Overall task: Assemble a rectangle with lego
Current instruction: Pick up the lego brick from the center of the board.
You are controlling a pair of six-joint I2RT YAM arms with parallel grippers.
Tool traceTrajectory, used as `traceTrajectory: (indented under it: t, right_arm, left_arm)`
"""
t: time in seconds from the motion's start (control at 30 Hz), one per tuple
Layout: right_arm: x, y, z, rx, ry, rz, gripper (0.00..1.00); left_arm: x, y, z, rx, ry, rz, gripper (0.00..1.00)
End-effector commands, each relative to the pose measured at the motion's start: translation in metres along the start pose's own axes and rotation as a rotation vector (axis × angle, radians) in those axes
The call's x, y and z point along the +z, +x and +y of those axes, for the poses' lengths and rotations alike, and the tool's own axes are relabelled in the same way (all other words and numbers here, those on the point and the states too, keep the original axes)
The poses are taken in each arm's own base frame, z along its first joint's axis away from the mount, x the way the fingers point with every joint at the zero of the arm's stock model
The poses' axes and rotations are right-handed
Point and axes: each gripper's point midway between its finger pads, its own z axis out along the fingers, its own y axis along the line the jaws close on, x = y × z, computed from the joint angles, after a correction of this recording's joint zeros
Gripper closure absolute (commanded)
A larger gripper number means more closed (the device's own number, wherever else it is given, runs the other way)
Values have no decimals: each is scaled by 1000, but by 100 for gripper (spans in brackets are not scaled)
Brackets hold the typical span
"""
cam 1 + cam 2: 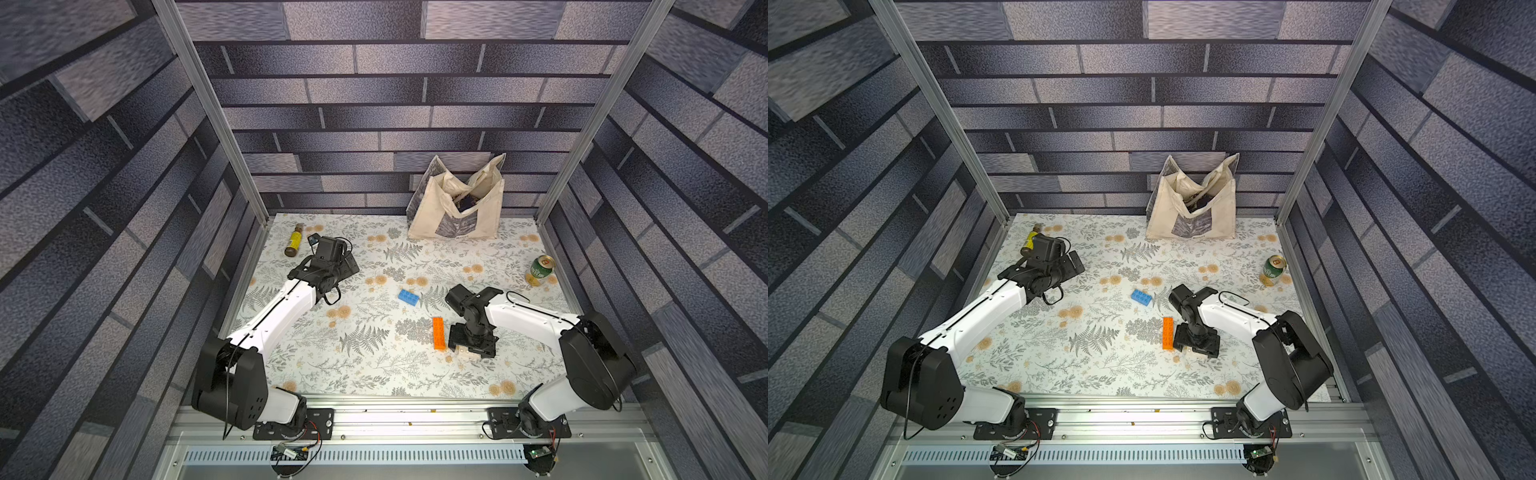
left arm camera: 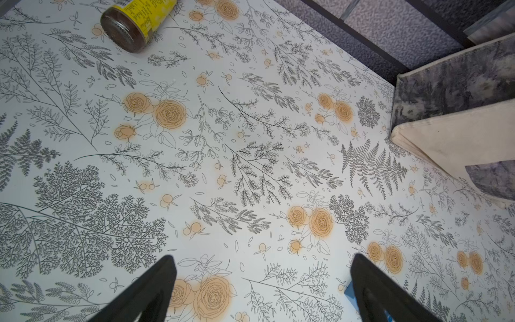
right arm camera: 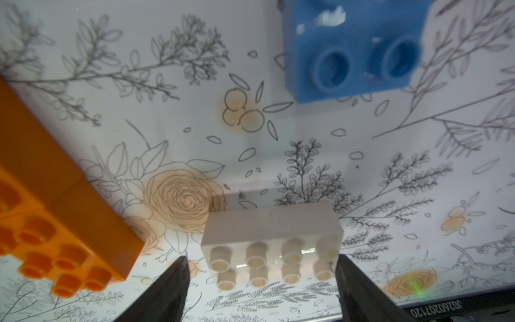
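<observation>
1. The lego lies loose on the table [image 1: 374,374] and there is no rectangle yet: the white brick [image 3: 271,223] is front right, the orange strip [image 1: 439,333] is just beside it on the side nearer table centre, not touching, and a blue brick [image 1: 409,297] is further back, mid-table
2. A second blue brick [image 3: 354,61] shows only in the right wrist view, near the white brick; it is too blurred to tell how it lies
3. The right gripper [image 3: 261,258] sits low over the white brick with its jaws apart, one at each short end; a sliver of table shows between one finger and the brick, so nothing is gripped
4. The left gripper [image 2: 263,256] is spread wide and empty over bare table at the back left, near a jar [image 2: 136,22]
5. Handling, as I judge it: small, light, hard plastic, stiff and not fragile; the glossy flat sides may slip in a weak pinch, and the brick may skid if one finger lands first
6. Hold: flat opposite faces, below the studs and centred, so it cannot swing
7. Axes: the white brick is studs up, with its long axis running finger to finger; the orange strip is two bricks end to end, studs up, running front to back; the mid-table blue brick is studs up and skewed to the strip
</observation>
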Motion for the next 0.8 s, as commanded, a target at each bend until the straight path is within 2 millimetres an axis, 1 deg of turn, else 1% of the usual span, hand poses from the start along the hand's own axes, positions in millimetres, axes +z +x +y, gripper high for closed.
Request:
traceTrajectory:
  t: [0.0,0.23,0.3,0.47,0.53,0.7,0.77]
  right_arm:
    - [5,0,-6,-9,18,13,17]
    - [5,-1,-6,-30,12,16,22]
    - [6,-1,-5,-34,11,16,25]
    - [7,-2,-5,-43,9,16,28]
    - [7,-2,-4,-48,6,12,32]
    - [7,-4,-4,-59,4,8,36]
    - [7,-4,-4,-61,4,8,40]
  left_arm:
    - [1,2,1,2,-15,12,0]
    - [2,2,1,-3,-18,14,0]
    - [3,2,1,-3,-18,14,0]
    - [3,2,1,-2,-17,14,0]
    - [4,2,1,-1,-18,16,0]
    - [4,3,1,-3,-17,20,0]
    - [3,3,1,-5,-18,19,0]
